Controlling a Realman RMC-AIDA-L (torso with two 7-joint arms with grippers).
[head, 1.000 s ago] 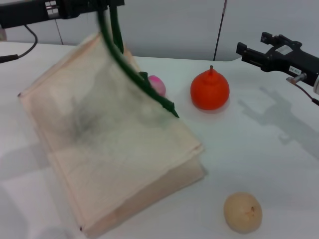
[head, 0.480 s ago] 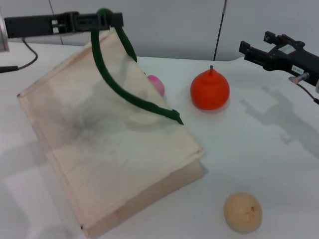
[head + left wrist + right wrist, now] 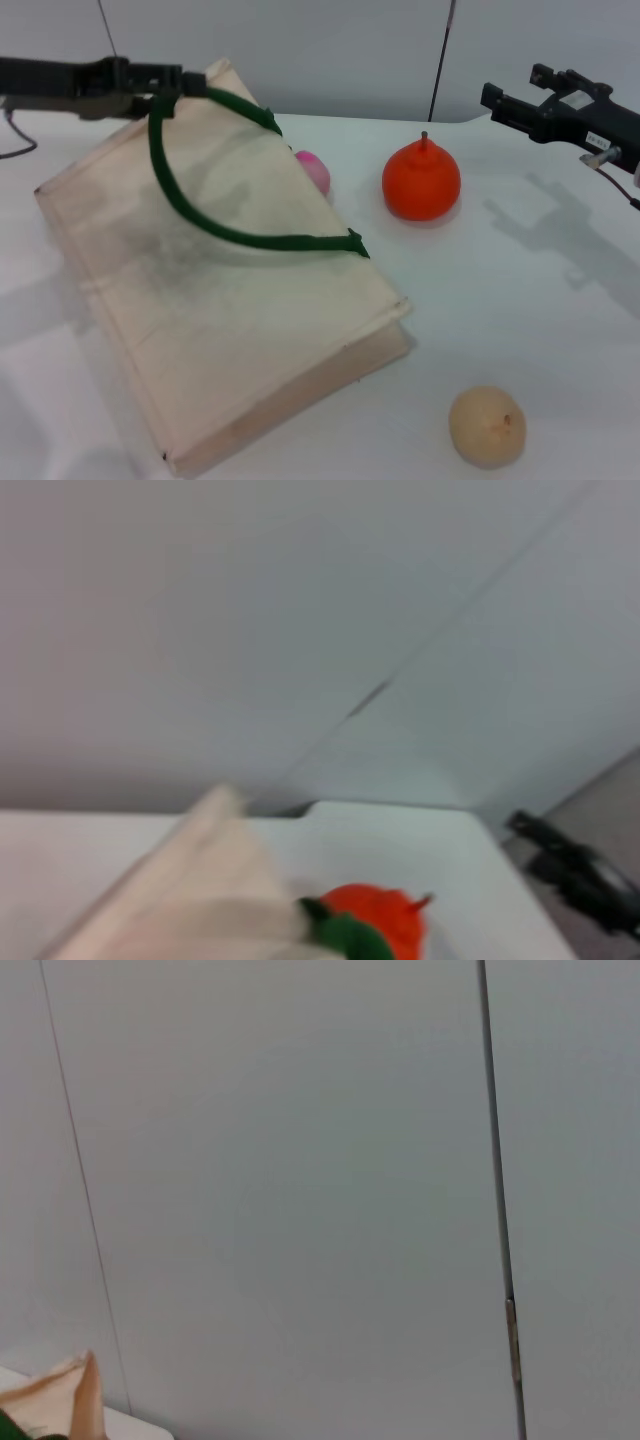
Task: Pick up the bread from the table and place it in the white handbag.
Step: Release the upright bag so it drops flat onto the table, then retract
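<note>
Head view: left gripper (image 3: 165,85) at far left, open at the green handle (image 3: 215,232) of the bag (image 3: 230,330), which lies flat on the table (image 3: 520,300). Right gripper (image 3: 500,103) hovers far right, jaws open. Pear (image 3: 421,180), ball (image 3: 487,427) near bag. Left wrist view shows bag edge (image 3: 190,880), pear, part of the green handle and the right gripper. Bread not visible in any view.

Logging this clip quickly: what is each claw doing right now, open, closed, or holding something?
Left claw: open at the dark green rope handle of the cream cloth tote bag.
Right claw: raised at the far right, holding nothing; it is open.
</note>
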